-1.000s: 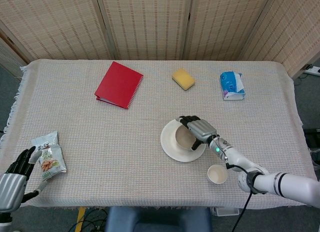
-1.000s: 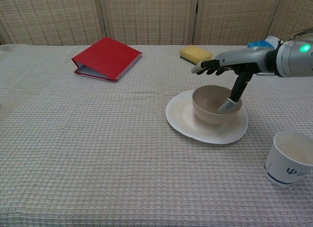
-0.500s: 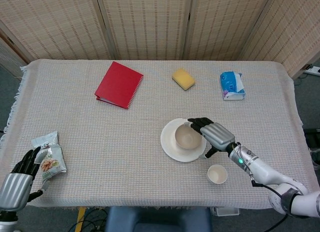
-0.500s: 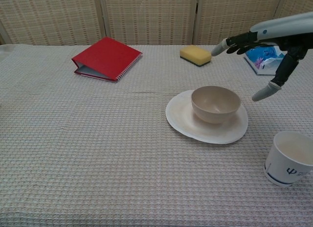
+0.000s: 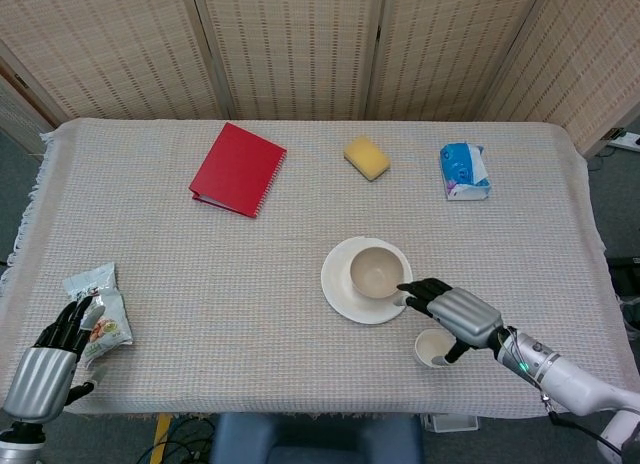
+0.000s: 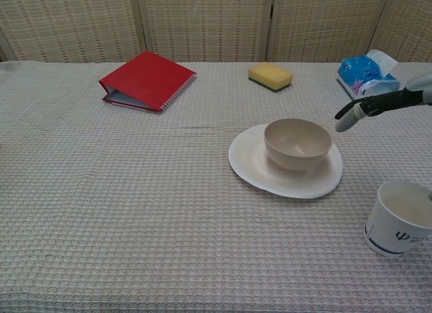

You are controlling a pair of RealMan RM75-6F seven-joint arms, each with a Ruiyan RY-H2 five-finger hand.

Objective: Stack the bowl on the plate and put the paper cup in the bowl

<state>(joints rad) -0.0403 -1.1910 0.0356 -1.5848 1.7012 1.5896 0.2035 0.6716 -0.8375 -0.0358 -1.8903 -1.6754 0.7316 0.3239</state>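
Note:
A beige bowl (image 5: pixel 375 272) (image 6: pixel 297 143) sits upright on the white plate (image 5: pixel 340 296) (image 6: pixel 270 175) near the table's front. The white paper cup (image 5: pixel 432 349) (image 6: pixel 398 218) stands upright on the cloth to the plate's right front. My right hand (image 5: pixel 458 315) (image 6: pixel 378 104) hovers open above the cup, fingers spread, touching neither bowl nor cup. My left hand (image 5: pixel 50 359) is at the front left table edge beside a snack packet, fingers apart and holding nothing.
A red notebook (image 5: pixel 238 169) (image 6: pixel 147 81), a yellow sponge (image 5: pixel 367 158) (image 6: pixel 270 75) and a blue tissue pack (image 5: pixel 465 171) (image 6: pixel 368 73) lie along the far half. A snack packet (image 5: pixel 98 314) lies at the front left. Woven screens stand behind the table.
My right hand has moved away from the bowl, which still rests on the plate, and pulled back toward the front right until it hangs over the cup. The left hand barely moved.

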